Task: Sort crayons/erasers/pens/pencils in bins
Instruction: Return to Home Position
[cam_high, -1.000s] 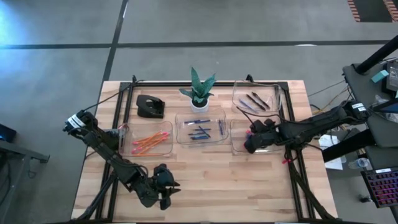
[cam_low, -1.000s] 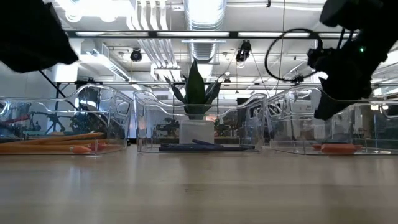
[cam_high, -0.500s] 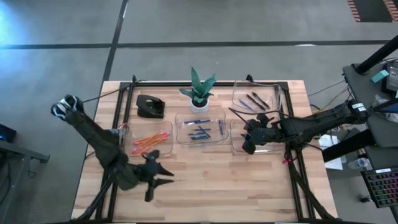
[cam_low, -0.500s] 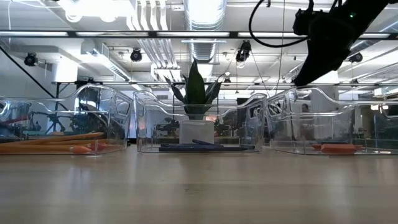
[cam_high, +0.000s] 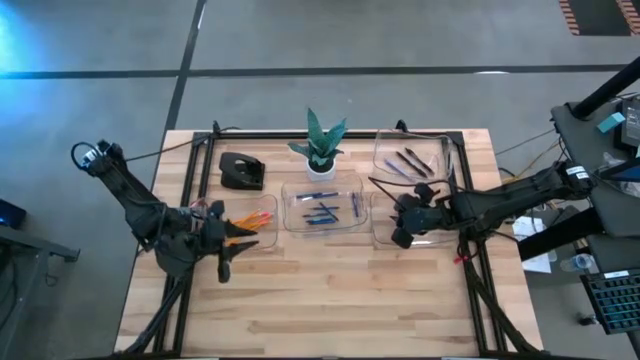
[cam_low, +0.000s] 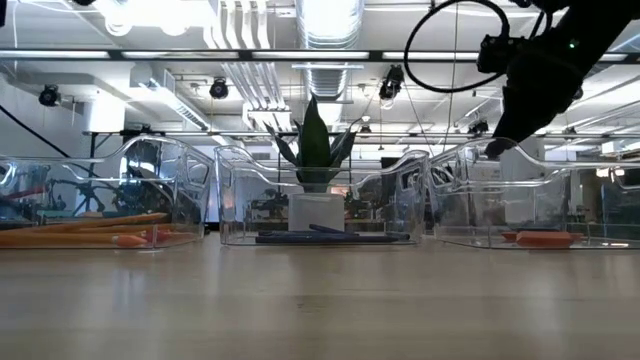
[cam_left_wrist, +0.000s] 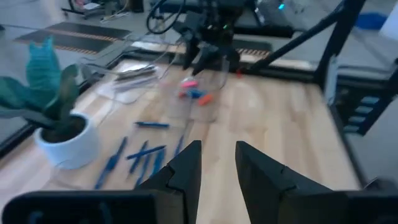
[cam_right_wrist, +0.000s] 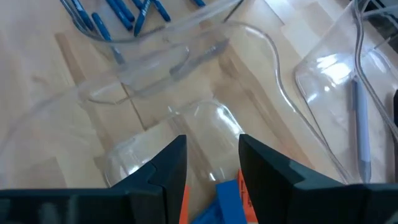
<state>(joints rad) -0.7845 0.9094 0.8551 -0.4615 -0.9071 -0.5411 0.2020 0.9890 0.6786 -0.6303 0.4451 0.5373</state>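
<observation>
My left gripper (cam_high: 232, 238) (cam_left_wrist: 217, 165) hovers open and bare at the near edge of the left bin (cam_high: 262, 240), which holds orange pencils (cam_high: 243, 222) (cam_low: 80, 232). My right gripper (cam_high: 403, 226) (cam_right_wrist: 211, 165) hangs open above the right bin (cam_high: 385, 240). A blue eraser (cam_right_wrist: 227, 194) and a red one (cam_low: 545, 238) lie on that bin's floor. Blue crayons (cam_high: 322, 208) (cam_left_wrist: 140, 154) lie in the middle bin. Dark pens (cam_high: 410, 161) (cam_right_wrist: 360, 124) lie in the far right bin.
A potted plant (cam_high: 320, 140) (cam_low: 315, 170) stands behind the middle bin, and a black desk object (cam_high: 240, 172) sits at the far left. Bare wood (cam_high: 330, 290) stretches from the bins to the table's near edge.
My left gripper has risen from low near the table's near edge and swung toward the left bin, turning as it went; it has left the low view. My right gripper has lifted a little above the right bin and rolled.
</observation>
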